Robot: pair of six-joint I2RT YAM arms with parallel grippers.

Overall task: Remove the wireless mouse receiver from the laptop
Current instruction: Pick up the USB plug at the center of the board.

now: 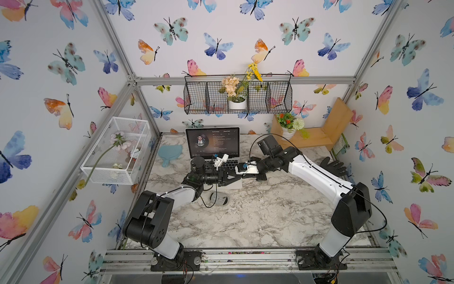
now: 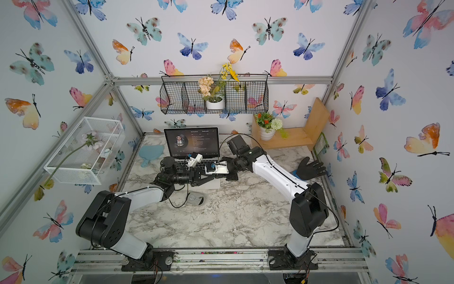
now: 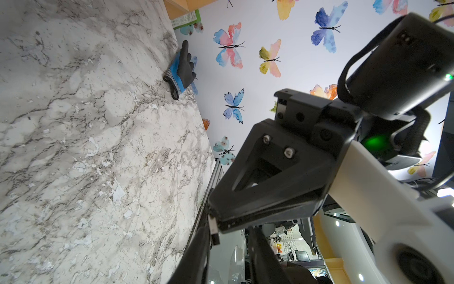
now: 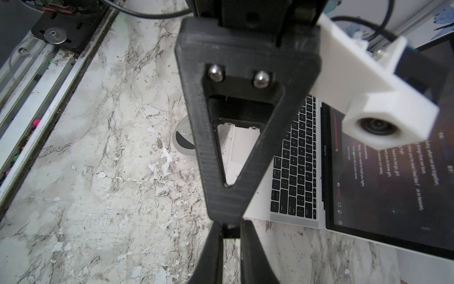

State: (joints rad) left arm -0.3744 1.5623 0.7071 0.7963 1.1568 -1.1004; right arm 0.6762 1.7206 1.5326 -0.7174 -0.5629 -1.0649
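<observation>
Though half hidden, the receiver [image 3: 213, 230] is pinched by right gripper [image 3: 218, 224]; left gripper [image 3: 227, 237] partly open.

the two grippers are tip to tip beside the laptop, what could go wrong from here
1. The wireless mouse receiver seems pinched only at the very tips of the right gripper. A small nudge could knock it loose onto the table.
2. The left gripper is open, with its fingers right beside those tips. They may strike the right gripper's fingers rather than the receiver.
</observation>
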